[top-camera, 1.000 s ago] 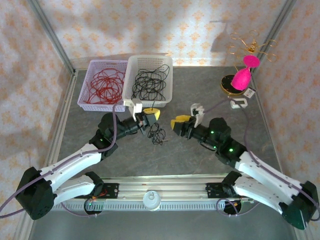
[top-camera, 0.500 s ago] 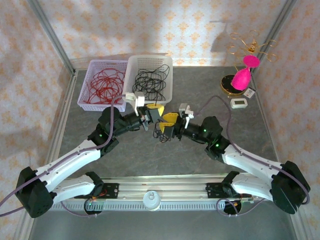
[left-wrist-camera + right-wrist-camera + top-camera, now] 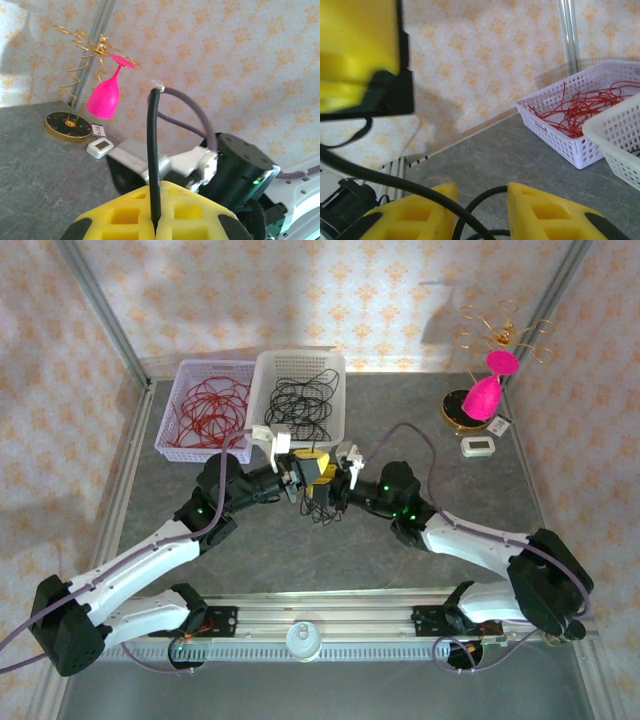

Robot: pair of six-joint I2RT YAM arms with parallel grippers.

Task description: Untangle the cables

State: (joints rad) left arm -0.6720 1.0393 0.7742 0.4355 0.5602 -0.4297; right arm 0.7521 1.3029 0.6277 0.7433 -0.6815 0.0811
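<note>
We're seeing the left gripper (image 3: 155, 222) clamping a black cable (image 3: 153, 150) between closed yellow pads (image 3: 192, 220), with its cut end sticking up. The right gripper (image 3: 482, 197) is standing partly open. Cable is running through the gap, contact unclear. The tangle (image 3: 322, 508) is sitting mid-table (image 3: 380, 400), half hidden by both grippers.

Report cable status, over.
Left gripper shut on black cable. Right gripper open, black strand between its fingers. Baskets behind the grippers.

cable tangle (image 3: 320, 510) seemingly between left pincer (image 3: 303, 470), right pincer (image 3: 326, 488), before baskets (image 3: 339, 400)
</note>
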